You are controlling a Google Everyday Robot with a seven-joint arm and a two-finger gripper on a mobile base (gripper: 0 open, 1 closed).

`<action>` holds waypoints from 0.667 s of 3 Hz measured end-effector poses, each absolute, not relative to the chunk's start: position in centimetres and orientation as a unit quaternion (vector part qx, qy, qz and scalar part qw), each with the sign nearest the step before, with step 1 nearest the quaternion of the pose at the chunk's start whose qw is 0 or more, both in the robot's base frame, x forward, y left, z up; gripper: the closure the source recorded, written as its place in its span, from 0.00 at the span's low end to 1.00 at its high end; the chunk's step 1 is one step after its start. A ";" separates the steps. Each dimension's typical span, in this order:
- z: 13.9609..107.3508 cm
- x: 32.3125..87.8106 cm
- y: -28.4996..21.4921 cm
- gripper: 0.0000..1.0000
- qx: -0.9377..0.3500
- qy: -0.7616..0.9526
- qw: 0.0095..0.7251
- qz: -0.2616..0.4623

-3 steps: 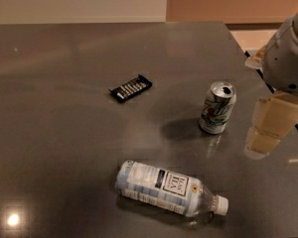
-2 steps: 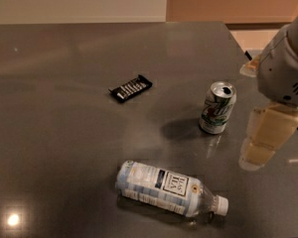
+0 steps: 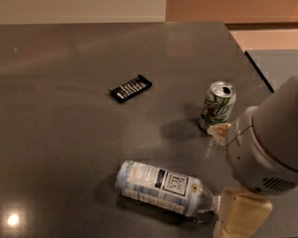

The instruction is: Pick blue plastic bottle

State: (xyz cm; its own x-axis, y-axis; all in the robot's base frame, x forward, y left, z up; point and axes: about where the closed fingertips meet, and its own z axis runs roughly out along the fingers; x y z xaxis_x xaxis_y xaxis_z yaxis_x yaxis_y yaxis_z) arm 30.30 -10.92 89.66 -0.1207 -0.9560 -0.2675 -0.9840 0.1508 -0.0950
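Since the earlier frame the arm had swung down and in from beside the can, and its gripper (image 3: 241,217) now sat at the lower right edge of the view, right against the neck end of the bottle (image 3: 161,187). The part that showed was a blocky, cream-coloured piece with rounded corners and a matte, rubbery look. Above it bulged the smooth, pale grey wrist housing (image 3: 268,148), rounded like a drum, with a small slotted vent on its underside. The gripper was fully open.

The bottle lay on its side on the worktop (image 3: 64,133), low in the view, its base to the left and its neck pointing right. It was a clear plastic cylinder with a ribbed base, wrapped in a pale blue-and-white label bearing a dark square panel. The neck tapered to bare, glossy plastic where it met the cream piece, and the cap could not be made out there.

The can (image 3: 217,106) stood upright behind the gripper, well apart from the bottle: shiny metal with a green-and-white print and an opened top. Further left lay a small bar (image 3: 131,88), flat and rectangular in a black wrapper, set at a slant.

The worktop was dark grey, smooth and faintly glossy.
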 end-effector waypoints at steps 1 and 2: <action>86.4 28.0 -9.4 0.00 -0.661 0.738 0.114 0.079; 84.4 27.8 -8.0 0.00 -0.662 0.735 0.118 0.093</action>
State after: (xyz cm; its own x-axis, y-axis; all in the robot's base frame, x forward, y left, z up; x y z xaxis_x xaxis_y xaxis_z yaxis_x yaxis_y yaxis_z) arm 27.81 -7.99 84.40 -0.0966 -0.9502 -0.2964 -0.9941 0.1069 -0.0188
